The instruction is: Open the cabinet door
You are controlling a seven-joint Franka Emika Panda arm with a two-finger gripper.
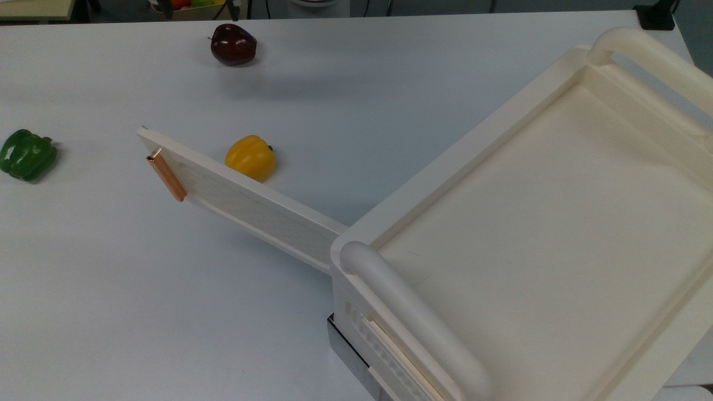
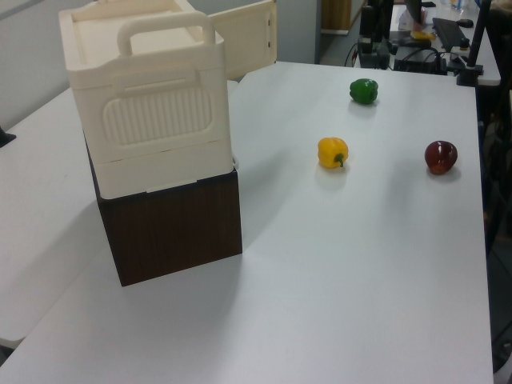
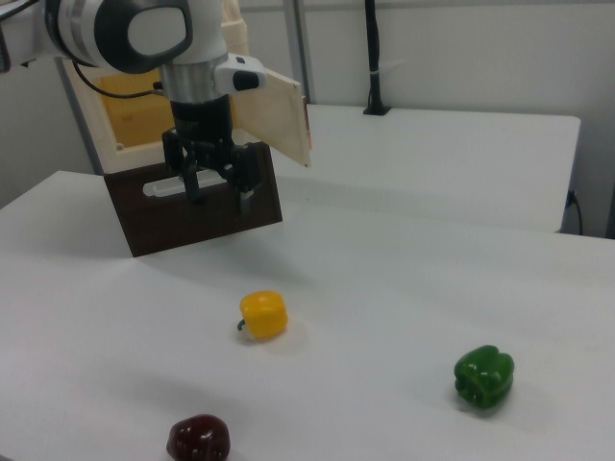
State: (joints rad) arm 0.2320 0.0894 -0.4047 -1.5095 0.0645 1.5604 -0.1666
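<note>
The cabinet door [image 1: 245,197] is seen swung well out from the cabinet [image 1: 529,223], hinged at its front corner, copper handle [image 1: 166,176] at the free edge. The task is judged essentially done.

The gripper [image 3: 216,182] hangs in front of the cabinet in the right view, fingers spread, nothing held, apart from the door; it is judged to have let go of the handle.

The yellow pepper [image 1: 250,157] lies just beyond the door, partly cut off by its top edge in the top view. The green pepper [image 1: 27,154] and dark red apple [image 1: 233,44] lie well apart from the cabinet on the table [image 1: 111,278].

The cabinet interior is largely hidden behind the arm and door. The hinge itself cannot be made out.
</note>
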